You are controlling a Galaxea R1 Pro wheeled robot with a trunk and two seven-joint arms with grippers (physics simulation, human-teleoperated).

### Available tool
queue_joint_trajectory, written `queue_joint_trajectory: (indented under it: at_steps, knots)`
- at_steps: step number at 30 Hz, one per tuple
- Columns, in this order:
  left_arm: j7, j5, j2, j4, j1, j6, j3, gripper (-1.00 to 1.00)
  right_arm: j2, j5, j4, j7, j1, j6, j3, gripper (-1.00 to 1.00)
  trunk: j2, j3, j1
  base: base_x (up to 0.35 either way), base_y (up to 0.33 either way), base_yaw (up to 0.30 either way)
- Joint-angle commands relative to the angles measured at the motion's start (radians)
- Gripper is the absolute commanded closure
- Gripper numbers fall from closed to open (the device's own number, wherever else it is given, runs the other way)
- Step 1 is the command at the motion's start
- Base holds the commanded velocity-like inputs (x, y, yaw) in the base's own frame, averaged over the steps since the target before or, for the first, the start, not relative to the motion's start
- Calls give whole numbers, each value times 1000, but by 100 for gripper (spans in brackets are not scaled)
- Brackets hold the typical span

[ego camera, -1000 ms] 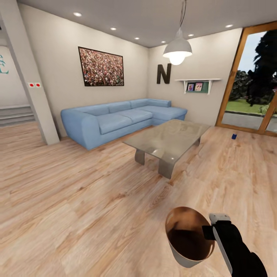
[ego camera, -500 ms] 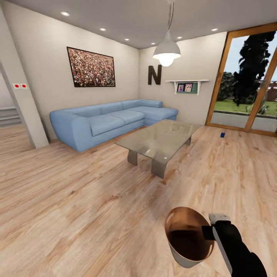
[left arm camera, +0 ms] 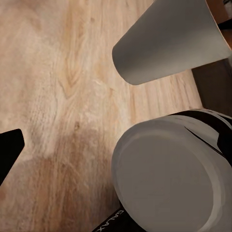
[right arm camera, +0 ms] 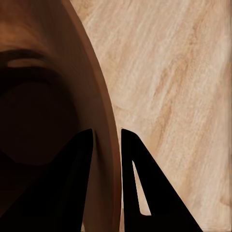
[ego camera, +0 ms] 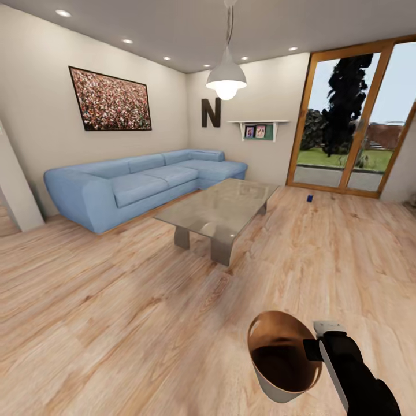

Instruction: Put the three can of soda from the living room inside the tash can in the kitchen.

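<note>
The tash can (ego camera: 278, 348), copper-brown inside and pale grey outside, hangs tilted just above the light wood floor in the head view's lower right. My right gripper (ego camera: 312, 349) is shut on its rim. In the right wrist view, the black fingers (right arm camera: 140, 183) pinch the rim wall (right arm camera: 104, 121), one inside and one outside. The left wrist view shows the bin's grey outside (left arm camera: 169, 38) from below and one dark fingertip (left arm camera: 8, 152) at the frame's edge. A blue can of soda is in view.
Ahead lies a living room with a blue corner sofa (ego camera: 144, 185), a glass coffee table (ego camera: 219, 211) and a pendant lamp (ego camera: 226, 78). Wood-framed glass doors (ego camera: 352, 127) stand at the right, with a small blue object (ego camera: 310, 198) on the floor before them. A white pillar (ego camera: 17, 196) is at the left.
The camera has turned to the right, so the sofa, table and pillar slide left in the picture and more of the glass doors shows. The bin stays held in the right gripper.
</note>
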Motion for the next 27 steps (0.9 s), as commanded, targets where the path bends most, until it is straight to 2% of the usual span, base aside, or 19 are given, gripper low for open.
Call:
queue_joint_trajectory:
  at_steps: [1,27]
  knots:
    - [0,0,0,0,0,0,0,-100,0,-6,0,0,0,0,0,100,0,0,0,0,0,-264]
    - [0,-1,0,0,0,0,0,-100,0,-5,1,0,0,0,2,100,0,0,0,0,0,-265]
